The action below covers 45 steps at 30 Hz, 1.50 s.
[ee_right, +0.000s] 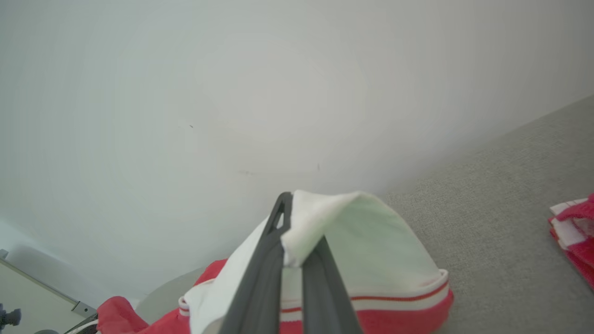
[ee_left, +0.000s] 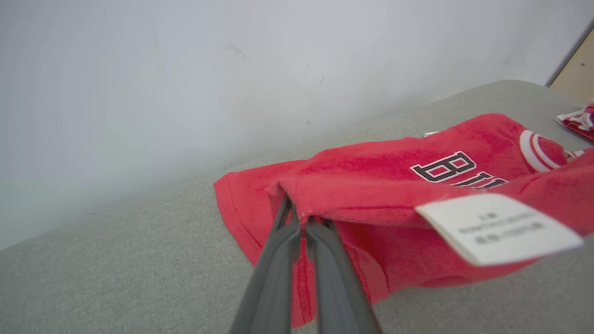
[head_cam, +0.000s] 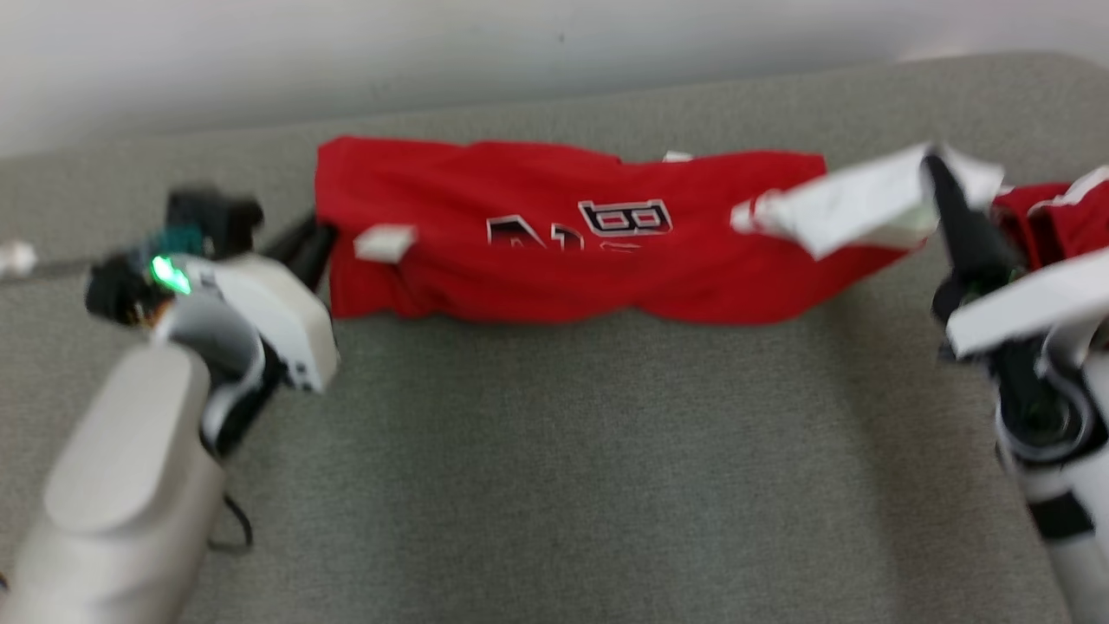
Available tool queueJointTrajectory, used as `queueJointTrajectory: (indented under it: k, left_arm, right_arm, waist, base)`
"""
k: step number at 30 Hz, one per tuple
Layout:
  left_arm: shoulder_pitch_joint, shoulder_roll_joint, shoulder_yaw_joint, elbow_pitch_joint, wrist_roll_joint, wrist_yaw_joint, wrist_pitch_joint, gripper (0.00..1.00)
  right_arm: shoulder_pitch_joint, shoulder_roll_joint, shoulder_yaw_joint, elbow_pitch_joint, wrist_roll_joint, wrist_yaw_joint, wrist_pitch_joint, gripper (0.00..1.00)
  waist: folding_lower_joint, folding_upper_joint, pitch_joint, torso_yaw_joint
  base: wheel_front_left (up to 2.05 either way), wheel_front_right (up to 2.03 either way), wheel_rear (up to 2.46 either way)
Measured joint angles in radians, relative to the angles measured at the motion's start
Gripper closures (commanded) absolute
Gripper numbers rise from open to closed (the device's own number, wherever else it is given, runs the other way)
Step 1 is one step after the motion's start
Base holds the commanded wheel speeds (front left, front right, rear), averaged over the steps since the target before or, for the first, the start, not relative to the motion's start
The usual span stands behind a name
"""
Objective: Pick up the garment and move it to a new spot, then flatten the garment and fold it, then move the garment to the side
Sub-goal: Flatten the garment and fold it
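Blurrily, the shirt ran left-right, lettering half hidden; left gripper and right gripper pinched its ends.

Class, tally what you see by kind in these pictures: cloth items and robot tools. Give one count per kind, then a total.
Red cloth items: 2 (held garment; second red-and-white piece)
Tools: 2 (left tool; right tool), both shut on the held garment
Total: 4

Cloth garment, coarse matt fabric surface
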Motion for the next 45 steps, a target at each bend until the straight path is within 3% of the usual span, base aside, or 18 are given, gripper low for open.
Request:
queueJointTrajectory:
  k: [6,8,17,26,32,37,41,45]
  left_arm:
    - [-0.272,0.054,-0.111,0.117,-0.041,-0.001,0.032,1.00]
    - [-0.431,0.081,-0.178,0.185,-0.066,-0.004,0.022,1.00]
    - [-0.781,0.094,-0.270,0.364,-0.103,-0.004,-0.038,1.00]
    - [-1.054,0.087,-0.327,0.533,-0.109,-0.004,-0.101,1.00]
    - [-1.170,0.093,-0.375,0.596,-0.132,-0.004,-0.128,1.00]
    - [-1.185,0.098,-0.411,0.641,-0.176,-0.004,-0.160,1.00]
    - [-1.147,0.114,-0.452,0.656,-0.217,-0.004,-0.172,1.00]
    - [-1.009,0.138,-0.535,0.635,-0.299,-0.004,-0.174,1.00]
  right_arm:
    - [-0.275,-0.004,0.008,0.130,-0.023,0.000,-0.005,1.00]
    - [-0.431,-0.005,0.016,0.207,-0.039,0.000,-0.021,1.00]
    - [-0.764,-0.018,0.028,0.360,-0.050,0.000,-0.091,1.00]
    - [-1.038,-0.043,0.060,0.455,-0.054,0.001,-0.137,1.00]
    - [-1.164,-0.054,0.092,0.475,-0.046,0.001,-0.163,1.00]
    - [-1.181,-0.060,0.136,0.462,-0.007,0.001,-0.160,1.00]
    - [-1.153,-0.070,0.197,0.426,0.018,0.001,-0.135,1.00]
    - [-1.021,-0.096,0.275,0.370,0.079,0.001,-0.076,1.00]
  waist:
    - [0.0001,0.0000,0.105,0.000]
    - [0.0002,0.0000,0.164,-0.002]
    - [0.0003,0.0000,0.274,-0.009]
    - [0.0001,-0.0001,0.283,0.005]
    - [0.0001,0.0000,0.286,0.005]
    - [0.0001,0.0000,0.294,0.009]
    - [0.0001,0.0000,0.301,0.014]
    - [0.0000,-0.0001,0.261,0.019]
  base:
    - [0.00,0.00,0.00]
    - [0.00,0.00,0.00]
    - [0.00,0.00,0.00]
    - [0.00,0.00,0.00]
    - [0.00,0.00,0.00]
    - [0.00,0.00,0.00]
    - [0.00,0.00,0.00]
    - [0.00,0.00,0.00]
